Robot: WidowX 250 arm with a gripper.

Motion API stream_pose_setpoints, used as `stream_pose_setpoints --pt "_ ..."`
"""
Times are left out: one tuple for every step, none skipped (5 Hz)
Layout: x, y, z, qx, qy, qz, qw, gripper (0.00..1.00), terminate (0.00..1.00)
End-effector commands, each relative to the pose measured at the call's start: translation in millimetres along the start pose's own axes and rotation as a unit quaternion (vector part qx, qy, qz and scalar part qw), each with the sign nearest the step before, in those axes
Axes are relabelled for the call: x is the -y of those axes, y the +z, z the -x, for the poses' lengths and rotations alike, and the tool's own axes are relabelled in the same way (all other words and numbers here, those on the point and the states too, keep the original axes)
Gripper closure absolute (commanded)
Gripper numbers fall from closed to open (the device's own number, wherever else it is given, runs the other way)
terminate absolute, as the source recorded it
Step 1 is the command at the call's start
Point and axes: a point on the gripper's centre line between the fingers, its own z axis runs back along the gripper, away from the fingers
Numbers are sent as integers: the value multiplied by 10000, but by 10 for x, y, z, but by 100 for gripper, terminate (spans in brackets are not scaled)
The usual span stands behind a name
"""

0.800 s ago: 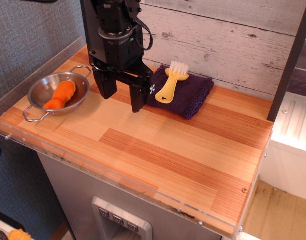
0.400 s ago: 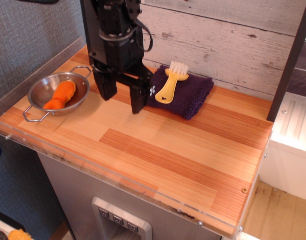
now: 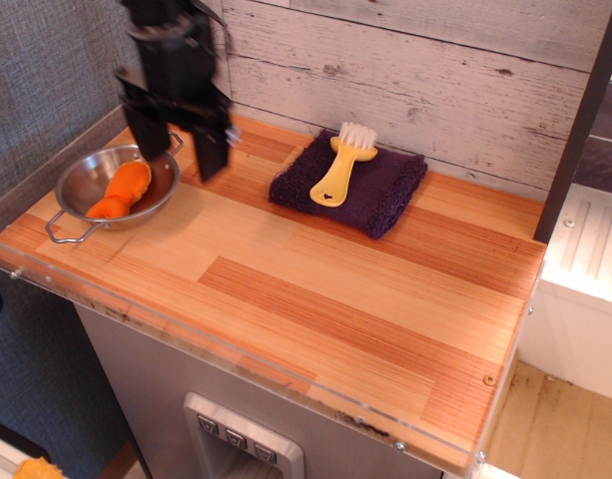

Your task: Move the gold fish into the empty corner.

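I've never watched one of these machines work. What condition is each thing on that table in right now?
gripper: open, empty, above the bowl's far rim.
gold fish: lying in the bowl, ungrasped.
metal bowl: upright, at the table's left end.
yellow brush: lying flat on the towel.
purple towel: folded, against the back wall.
empty corner: bare.

Yellow brush (image 3: 340, 170) lies on purple towel (image 3: 385, 190).

gold fish (image 3: 117, 192): orange
bowl (image 3: 78, 180): silver
brush (image 3: 341, 165): yellow, white bristles
cloth (image 3: 385, 192): dark purple
tabletop (image 3: 315, 289): striped light-and-reddish wood
tool (image 3: 181, 145): black
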Motion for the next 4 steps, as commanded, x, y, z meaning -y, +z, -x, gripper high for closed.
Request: stream_pose_setpoints --pt "-465 -6 104 115 169 -298 9993 0 0" --pt "-482 -138 141 51 342 -431 9985 0 0" --pt "-543 -246 179 143 553 -560 9968 0 0" --pt "-576 -350 181 120 672 -700 9952 0 0"
